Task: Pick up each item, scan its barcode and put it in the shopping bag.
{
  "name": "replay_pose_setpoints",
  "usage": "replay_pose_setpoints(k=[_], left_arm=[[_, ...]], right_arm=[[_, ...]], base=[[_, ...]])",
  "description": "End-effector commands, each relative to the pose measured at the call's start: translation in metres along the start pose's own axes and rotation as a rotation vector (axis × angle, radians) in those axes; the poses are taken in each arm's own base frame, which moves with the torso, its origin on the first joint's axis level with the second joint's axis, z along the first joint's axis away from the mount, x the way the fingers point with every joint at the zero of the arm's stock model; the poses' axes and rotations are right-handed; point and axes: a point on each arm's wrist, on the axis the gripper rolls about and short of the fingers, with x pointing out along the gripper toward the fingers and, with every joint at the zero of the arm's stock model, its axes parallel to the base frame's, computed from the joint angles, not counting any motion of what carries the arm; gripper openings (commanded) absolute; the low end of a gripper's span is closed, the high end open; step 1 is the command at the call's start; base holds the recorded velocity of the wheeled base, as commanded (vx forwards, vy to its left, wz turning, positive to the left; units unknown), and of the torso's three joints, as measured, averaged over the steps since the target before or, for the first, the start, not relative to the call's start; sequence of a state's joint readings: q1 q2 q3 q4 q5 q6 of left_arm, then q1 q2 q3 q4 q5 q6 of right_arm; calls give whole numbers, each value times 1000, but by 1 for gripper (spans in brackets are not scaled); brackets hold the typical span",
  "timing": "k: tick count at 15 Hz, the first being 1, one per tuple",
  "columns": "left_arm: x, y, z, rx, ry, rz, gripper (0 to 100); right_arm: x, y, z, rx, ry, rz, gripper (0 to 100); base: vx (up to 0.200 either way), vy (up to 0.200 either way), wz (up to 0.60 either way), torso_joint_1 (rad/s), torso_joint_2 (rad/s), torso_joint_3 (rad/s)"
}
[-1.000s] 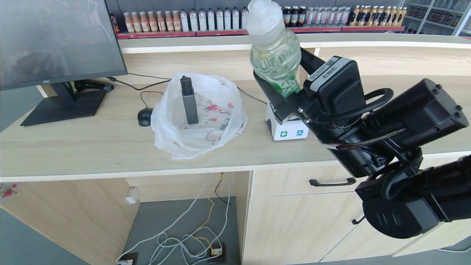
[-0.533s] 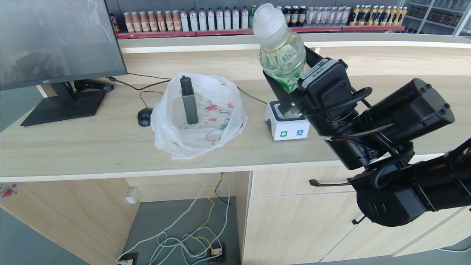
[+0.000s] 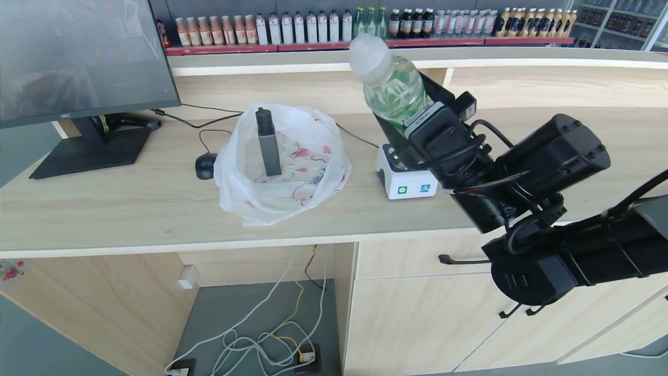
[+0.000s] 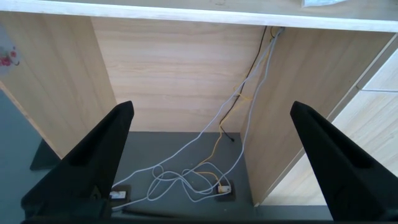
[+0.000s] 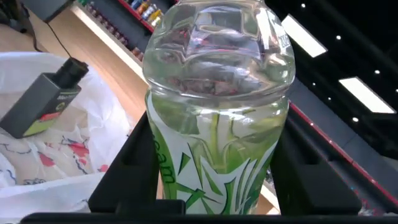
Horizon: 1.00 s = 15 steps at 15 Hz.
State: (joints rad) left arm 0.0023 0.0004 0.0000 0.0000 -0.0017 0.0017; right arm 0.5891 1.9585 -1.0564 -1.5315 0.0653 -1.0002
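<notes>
Wooden counter (image 3: 130, 209) up front: right gripper (image 3: 408, 112) clamps the bottle (image 3: 390, 83) just above the scanner (image 3: 404, 183), neck tilted toward the bag (image 3: 282, 167), which sits to the robot's left. Left gripper (image 4: 208, 118) hangs spread wide, below the counter.

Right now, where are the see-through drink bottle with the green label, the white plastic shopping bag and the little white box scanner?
See-through drink bottle with green label (image 3: 394, 89): head view, its clear belly.
White plastic shopping bag (image 3: 276, 206): head view, its front wall.
Little white box scanner (image 3: 412, 189): head view, its front face.
</notes>
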Motion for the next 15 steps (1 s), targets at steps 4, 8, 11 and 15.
replay_pose_setpoints(k=[4,8,11,15], left_arm=[[0,0,0,0,0,1,100],[0,0,0,0,0,1,100],[0,0,0,0,0,1,100],[0,0,0,0,0,1,100]], right_arm=[[7,13,-13,-153,6,17,0],[19,31,-11,-273,-66,30,0],[19,36,-12,-362,-96,42,0],[8,50,-20,-402,-119,120,0]], base=[[0,0,0,0,0,0],[0,0,0,0,0,0],[0,0,0,0,0,0],[0,0,0,0,0,0]])
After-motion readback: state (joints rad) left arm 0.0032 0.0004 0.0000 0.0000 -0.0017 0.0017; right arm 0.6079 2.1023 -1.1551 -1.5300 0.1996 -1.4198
